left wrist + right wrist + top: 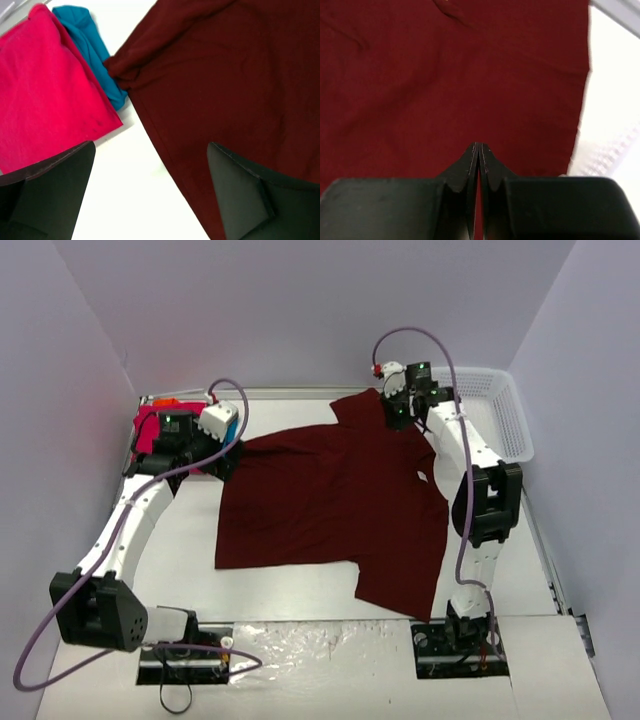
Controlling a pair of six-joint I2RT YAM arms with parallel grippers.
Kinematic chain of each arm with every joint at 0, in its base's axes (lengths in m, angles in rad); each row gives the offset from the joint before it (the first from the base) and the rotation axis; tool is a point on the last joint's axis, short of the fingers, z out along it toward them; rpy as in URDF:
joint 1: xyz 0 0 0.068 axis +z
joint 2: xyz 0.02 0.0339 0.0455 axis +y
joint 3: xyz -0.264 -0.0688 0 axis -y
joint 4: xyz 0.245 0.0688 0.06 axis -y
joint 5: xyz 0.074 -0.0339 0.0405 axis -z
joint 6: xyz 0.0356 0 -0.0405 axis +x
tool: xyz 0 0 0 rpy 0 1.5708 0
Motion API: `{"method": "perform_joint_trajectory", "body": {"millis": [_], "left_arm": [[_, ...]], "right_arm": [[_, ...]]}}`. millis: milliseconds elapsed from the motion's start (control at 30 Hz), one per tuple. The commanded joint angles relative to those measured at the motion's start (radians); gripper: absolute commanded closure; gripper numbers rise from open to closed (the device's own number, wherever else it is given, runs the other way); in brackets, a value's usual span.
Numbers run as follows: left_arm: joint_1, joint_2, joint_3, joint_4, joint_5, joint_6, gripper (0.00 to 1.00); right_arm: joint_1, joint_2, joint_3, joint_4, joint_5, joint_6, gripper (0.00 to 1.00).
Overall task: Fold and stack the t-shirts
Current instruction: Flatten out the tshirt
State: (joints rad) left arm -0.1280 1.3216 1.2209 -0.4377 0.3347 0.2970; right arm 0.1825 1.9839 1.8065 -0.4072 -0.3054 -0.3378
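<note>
T-shirts lay in 2 places. The maroon t-shirt [330,500] was spread wide and rumpled across the middle of the table [290,590]. The pink t-shirt [45,85] sat folded at the far left with the teal t-shirt [95,55] tucked against it, touching the maroon hem. The right gripper [478,147] had its jaws pressed together on the maroon cloth at the far right corner, near the white mesh basket [495,410]. The left gripper [150,165] stood wide apart, holding nothing, over the maroon shirt's left edge beside the pink one.
</note>
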Motion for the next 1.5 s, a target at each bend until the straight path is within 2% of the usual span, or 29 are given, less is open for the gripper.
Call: {"method": "perform_joint_trajectory", "body": {"millis": [0,233,467,1033,1167,1467], "left_arm": [[0.007,-0.070,-0.011,0.048,-0.029,-0.029,0.06],[0.028,-0.067,-0.014,0.030,-0.016,-0.036,0.06],[0.079,-0.073,-0.029,0.033,0.038,-0.064,0.06],[0.082,-0.025,-0.017,0.036,0.098,-0.084,0.06],[0.079,-0.015,-0.020,0.039,0.101,-0.082,0.06],[0.073,0.005,-0.020,0.053,0.104,-0.087,0.06]], "right_arm": [[0.021,0.104,0.108,-0.025,-0.020,0.031,1.00],[0.028,0.337,0.348,-0.045,0.041,0.049,1.00],[0.028,0.495,0.445,-0.059,0.069,0.057,1.00],[-0.006,0.628,0.467,-0.061,0.189,0.080,1.00],[-0.031,0.629,0.441,-0.064,0.233,0.083,1.00],[-0.100,0.616,0.396,-0.079,0.232,0.086,1.00]]}}
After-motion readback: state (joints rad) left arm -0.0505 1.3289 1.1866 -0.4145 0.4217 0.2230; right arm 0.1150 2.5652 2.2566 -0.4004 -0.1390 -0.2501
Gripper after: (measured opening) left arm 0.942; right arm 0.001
